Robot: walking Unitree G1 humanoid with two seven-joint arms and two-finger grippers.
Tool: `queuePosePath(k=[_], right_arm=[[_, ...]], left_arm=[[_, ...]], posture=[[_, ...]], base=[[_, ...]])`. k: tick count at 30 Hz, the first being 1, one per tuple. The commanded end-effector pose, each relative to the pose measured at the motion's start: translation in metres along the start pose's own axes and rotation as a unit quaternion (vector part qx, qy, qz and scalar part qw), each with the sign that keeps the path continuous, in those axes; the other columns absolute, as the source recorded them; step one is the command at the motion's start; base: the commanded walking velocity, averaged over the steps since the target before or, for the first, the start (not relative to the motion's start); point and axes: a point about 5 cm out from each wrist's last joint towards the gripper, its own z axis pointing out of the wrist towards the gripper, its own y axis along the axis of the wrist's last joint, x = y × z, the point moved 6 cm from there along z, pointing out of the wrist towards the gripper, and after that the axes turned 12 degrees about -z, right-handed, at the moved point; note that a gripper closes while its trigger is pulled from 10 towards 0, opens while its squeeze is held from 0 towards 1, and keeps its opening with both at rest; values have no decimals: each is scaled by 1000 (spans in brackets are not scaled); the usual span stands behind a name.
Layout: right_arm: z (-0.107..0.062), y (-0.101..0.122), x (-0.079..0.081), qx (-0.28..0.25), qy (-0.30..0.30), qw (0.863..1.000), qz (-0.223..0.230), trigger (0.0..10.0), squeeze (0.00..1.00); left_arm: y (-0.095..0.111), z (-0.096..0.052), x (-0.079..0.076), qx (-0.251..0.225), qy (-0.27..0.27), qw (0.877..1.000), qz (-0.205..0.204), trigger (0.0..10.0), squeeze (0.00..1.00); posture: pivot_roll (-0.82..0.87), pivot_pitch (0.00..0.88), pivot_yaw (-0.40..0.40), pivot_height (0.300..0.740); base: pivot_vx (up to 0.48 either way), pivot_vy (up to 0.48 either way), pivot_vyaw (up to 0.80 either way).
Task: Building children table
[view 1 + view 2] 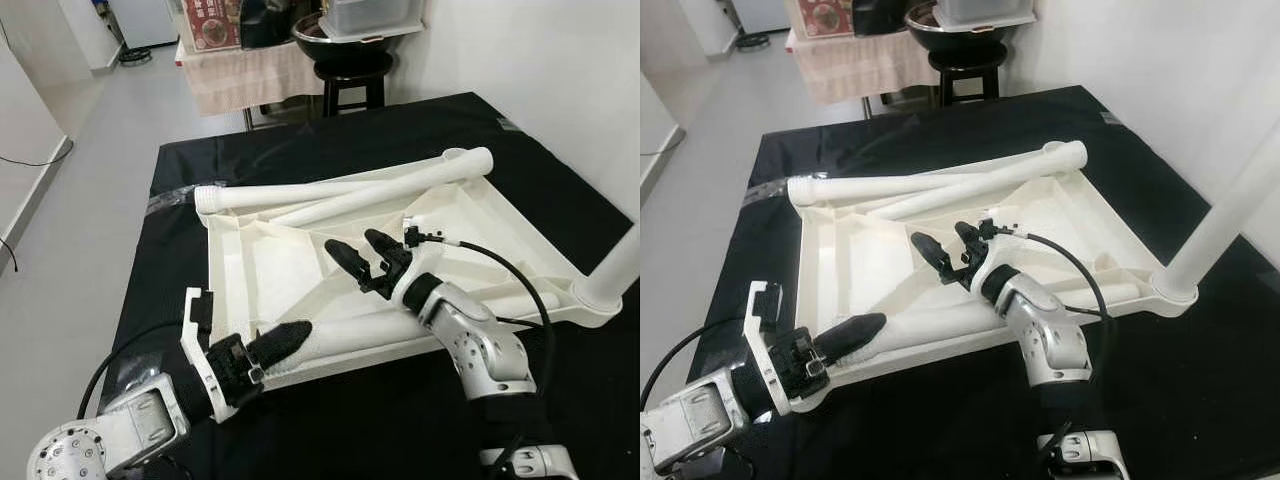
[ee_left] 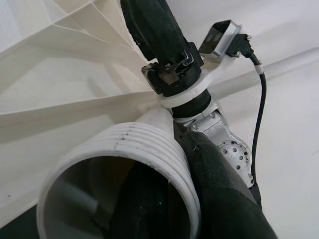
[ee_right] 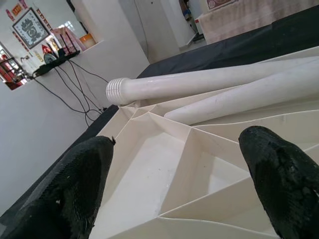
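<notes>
Through my left eye, a black-covered surface spreads across most of the frame, and on it, in the middle, lies the white plastic tabletop of the children's table, underside up with its ribs showing. Two loose white legs lie across its upper edge, reaching toward the upper right, and one mounted leg stands up from the corner at the right edge of the frame. At the lower left my left hand is clamped on the near end of another leg that lies along the lower rim of the tabletop. Just right of centre my right hand hovers over the ribbed tray with its two black fingers spread apart, grasping nothing. At the top centre a dark stool stands beside a cloth-draped stand. Through my right eye the same layout sits a little further left, with the mounted leg rising to the upper right. From my left wrist, the threaded, hollow end of the held leg fills the lower left, one black finger lying along its outside, and my right arm with its black cable is seen beyond it. From my right wrist, my two fingers stand wide apart at the lower corners above the ribbed tabletop, and a threaded leg crosses the upper middle.
</notes>
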Motion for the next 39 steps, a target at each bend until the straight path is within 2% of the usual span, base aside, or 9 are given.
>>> queuePosePath(k=[1, 10, 18, 20, 23, 25, 32, 36, 39], right_arm=[[1, -8, 5, 10, 3, 1000, 7, 10000, 0], [1, 3, -2, -16, -11, 1000, 13, 10000, 0], [0, 60, -9, -141, 13, 982, 125, 10000, 0], [-4, 85, -1, -190, 55, 965, 170, 10000, 0], [-6, 90, 1, -201, 65, 961, 180, 10000, 0], [-19, 123, 20, -262, 149, 926, 229, 10000, 0], [-37, 136, 22, -299, 205, 886, 289, 10000, 0], [-40, 136, 22, -299, 211, 882, 295, 10000, 0], [-40, 110, 28, -244, 218, 907, 264, 10000, 0]], left_arm=[[-11, 8, -6, 4, -34, 999, -29, 0, 0], [-9, 6, -8, 9, -25, 1000, -4, 0, 0], [23, -13, -22, -47, -27, 997, 61, 0, 0], [37, -23, -33, -70, -40, 993, 87, 0, 0], [39, -26, -35, -75, -43, 992, 92, 0, 0], [59, -38, -68, -112, -93, 980, 136, 0, 0], [66, -44, -92, -131, -128, 968, 174, 0, 0], [66, -45, -94, -131, -132, 967, 175, 0, 0], [66, -43, -98, -129, -133, 966, 183, 0, 0]], posture=[[-127, 60, 70, 740], [-118, 57, 67, 740], [-100, 56, 61, 740], [-89, 56, 61, 740], [-89, 56, 61, 740], [-78, 54, 55, 740], [-76, 54, 53, 740], [-76, 54, 53, 740], [-77, 54, 54, 740]], base=[[0, 0, 0], [0, 0, 0], [0, 0, 0], [0, 0, 0], [0, 0, 0], [0, 0, 0], [0, 0, 0], [0, 0, 0], [0, 0, 0]])
